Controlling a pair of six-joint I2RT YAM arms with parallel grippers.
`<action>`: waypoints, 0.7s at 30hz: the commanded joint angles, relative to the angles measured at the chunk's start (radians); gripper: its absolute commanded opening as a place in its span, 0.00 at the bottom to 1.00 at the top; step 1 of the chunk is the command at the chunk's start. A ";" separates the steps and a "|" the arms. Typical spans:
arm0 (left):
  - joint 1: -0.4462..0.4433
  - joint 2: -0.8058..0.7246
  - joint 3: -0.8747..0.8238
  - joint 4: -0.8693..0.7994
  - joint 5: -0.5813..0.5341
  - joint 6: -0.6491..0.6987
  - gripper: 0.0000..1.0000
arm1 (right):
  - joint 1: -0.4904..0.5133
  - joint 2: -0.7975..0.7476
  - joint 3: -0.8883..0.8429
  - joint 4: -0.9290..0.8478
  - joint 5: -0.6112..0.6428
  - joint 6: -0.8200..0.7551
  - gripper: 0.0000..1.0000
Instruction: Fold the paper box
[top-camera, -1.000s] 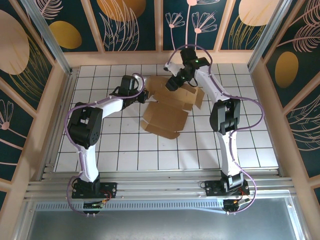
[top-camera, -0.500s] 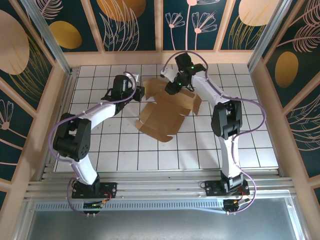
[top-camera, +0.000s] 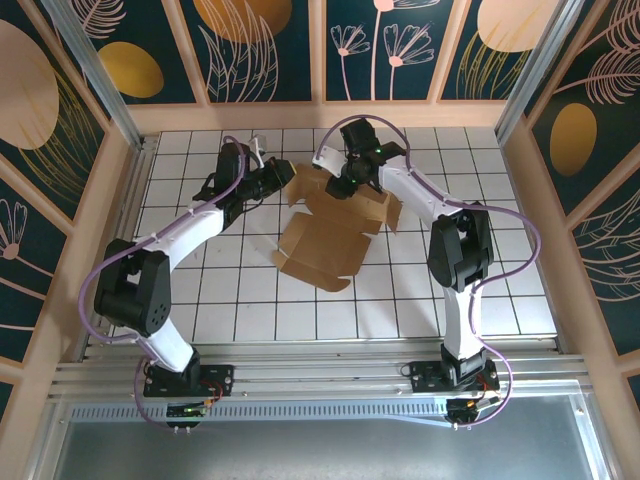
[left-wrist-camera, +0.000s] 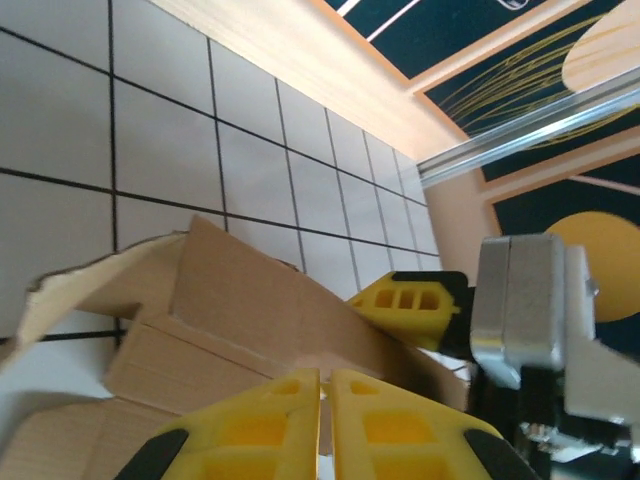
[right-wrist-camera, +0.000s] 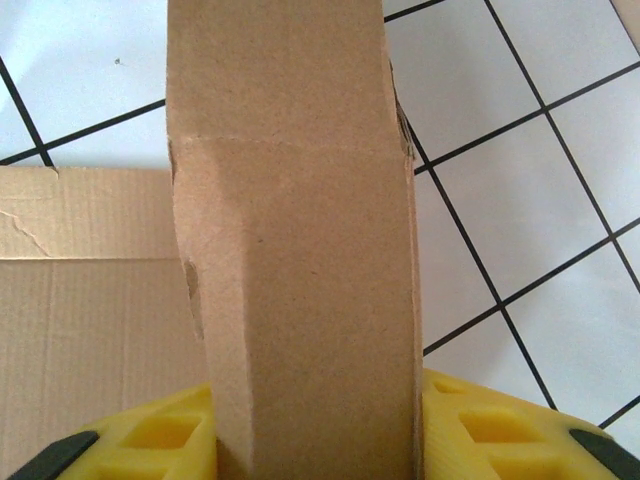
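Brown cardboard, die-cut and only partly erected: the paper box (top-camera: 330, 235) lies on the white tiled table (top-camera: 480, 270), toward the far side between the 2 arms.

Over the last second we note that the sheet has slid and turned slightly toward the left. The left arm has swung its elbow outward, and the right gripper (top-camera: 350, 187) has drawn in over the far edge.

In the right wrist view, the right gripper (right-wrist-camera: 300, 430) pinches 1 flap, which stands upright between its yellow fingers. The left gripper (top-camera: 284, 181) sits at the box's far-left flap. In its own view the fingers (left-wrist-camera: 270, 400) are pressed together, and we cannot tell whether any cardboard lies between them.

Our judgement: 1 wall is being raised while the rest remains flat, so folding is at an early stage.
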 joint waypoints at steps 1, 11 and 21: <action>0.000 0.021 0.029 0.005 0.016 -0.250 0.10 | 0.011 -0.029 -0.012 0.003 0.016 -0.016 0.41; 0.000 0.132 0.030 0.127 -0.064 -0.373 0.37 | 0.011 -0.031 -0.008 -0.001 -0.003 -0.015 0.41; 0.000 0.234 0.013 0.275 -0.006 -0.510 0.23 | 0.013 -0.026 -0.004 -0.010 -0.006 -0.009 0.41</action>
